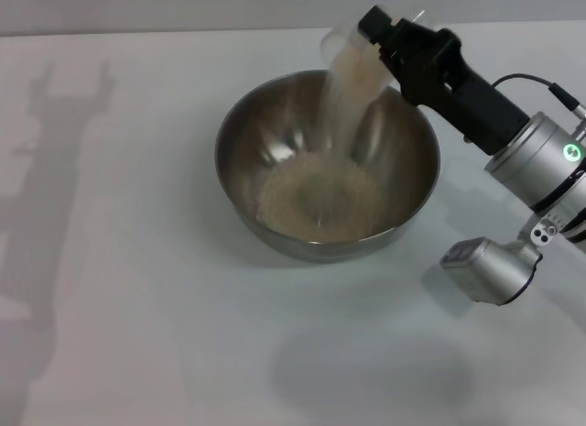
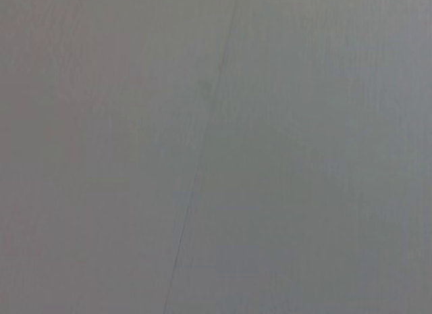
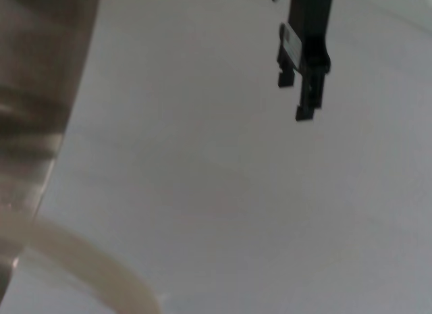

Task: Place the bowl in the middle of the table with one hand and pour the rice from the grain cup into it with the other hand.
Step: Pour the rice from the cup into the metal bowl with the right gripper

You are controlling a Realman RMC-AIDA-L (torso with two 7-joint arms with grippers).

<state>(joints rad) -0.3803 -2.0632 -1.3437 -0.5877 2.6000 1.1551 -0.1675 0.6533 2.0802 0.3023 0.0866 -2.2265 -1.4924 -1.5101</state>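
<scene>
The steel bowl [image 1: 240, 115] stands in the middle of the white table [image 1: 119, 279]. My right gripper [image 1: 374, 43] is shut on the clear grain cup [image 1: 341, 43] and holds it tipped over the bowl's far rim. Rice [image 1: 348, 101] streams from the cup onto a pale heap [image 1: 320, 202] in the bowl's bottom. In the right wrist view the bowl's wall [image 3: 40, 91] and the cup's rim [image 3: 88, 267] show close up. My left gripper [image 3: 300, 98] shows only there, far off above bare table, open and empty.
The right arm's grey wrist with a green ring [image 1: 549, 160] and its camera housing [image 1: 485, 266] hang over the table right of the bowl. The left arm's shadow [image 1: 55, 197] lies along the table's left side. The left wrist view shows only bare surface.
</scene>
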